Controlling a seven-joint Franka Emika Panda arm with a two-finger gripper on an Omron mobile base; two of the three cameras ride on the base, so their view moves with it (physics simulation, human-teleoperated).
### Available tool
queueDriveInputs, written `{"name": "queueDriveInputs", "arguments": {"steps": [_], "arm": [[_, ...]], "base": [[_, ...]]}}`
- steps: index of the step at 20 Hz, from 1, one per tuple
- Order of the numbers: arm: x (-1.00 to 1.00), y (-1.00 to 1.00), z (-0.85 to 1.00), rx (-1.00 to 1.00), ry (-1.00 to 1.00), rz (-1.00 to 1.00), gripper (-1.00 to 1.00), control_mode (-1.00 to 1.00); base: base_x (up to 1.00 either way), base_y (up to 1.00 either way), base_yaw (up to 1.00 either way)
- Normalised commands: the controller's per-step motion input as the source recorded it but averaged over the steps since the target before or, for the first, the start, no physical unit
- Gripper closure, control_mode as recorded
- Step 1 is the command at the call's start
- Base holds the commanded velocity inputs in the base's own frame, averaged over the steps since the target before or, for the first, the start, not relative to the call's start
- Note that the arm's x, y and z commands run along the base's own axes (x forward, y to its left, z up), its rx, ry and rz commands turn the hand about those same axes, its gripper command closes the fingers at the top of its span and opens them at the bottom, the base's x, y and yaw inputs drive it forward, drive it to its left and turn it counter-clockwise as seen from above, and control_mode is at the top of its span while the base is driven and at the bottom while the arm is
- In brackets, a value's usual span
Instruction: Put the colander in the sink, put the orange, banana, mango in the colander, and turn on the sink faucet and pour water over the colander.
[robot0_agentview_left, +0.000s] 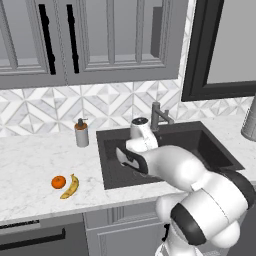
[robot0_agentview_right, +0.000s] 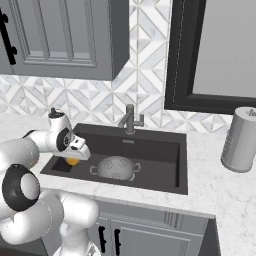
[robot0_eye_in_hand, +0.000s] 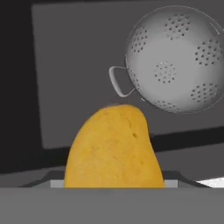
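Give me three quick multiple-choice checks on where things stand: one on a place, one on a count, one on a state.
1. Where is the colander?
A. in the sink
B. on the counter
C. in the cupboard

2. How many fruits lie on the counter?
A. none
B. two
C. four

3. What is the hand doing?
A. holding the mango
B. turning the faucet
C. hanging empty

Answers:
1 A, it sits on the basin floor.
2 B, the orange and banana.
3 A, the yellow fruit sits between its fingers, over the sink.

The mango hides the fingertips; the arm covers the colander in the left base view
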Motion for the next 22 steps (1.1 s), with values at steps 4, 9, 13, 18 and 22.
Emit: {"name": "queueDriveInputs", "arguments": {"steps": [4, 9, 13, 18, 22], "arm": [[0.51, -0.78, 0.00, 0.00, 0.00, -0.08, 1.00, -1.00], [0.45, -0.52, -0.14, 0.00, 0.00, -0.08, 1.00, -1.00], [0.18, -0.29, -0.40, -0.03, 0.00, -0.04, 1.00, -1.00], [0.21, -0.29, -0.40, -0.03, 0.00, -0.04, 1.00, -1.00], [0.26, -0.22, -0.39, -0.01, 0.00, -0.02, 1.00, -1.00]], "base": [[0.00, 0.00, 0.00], [0.00, 0.00, 0.00], [0.00, 0.00, 0.00], [0.00, 0.00, 0.00], [0.00, 0.00, 0.00]]}}
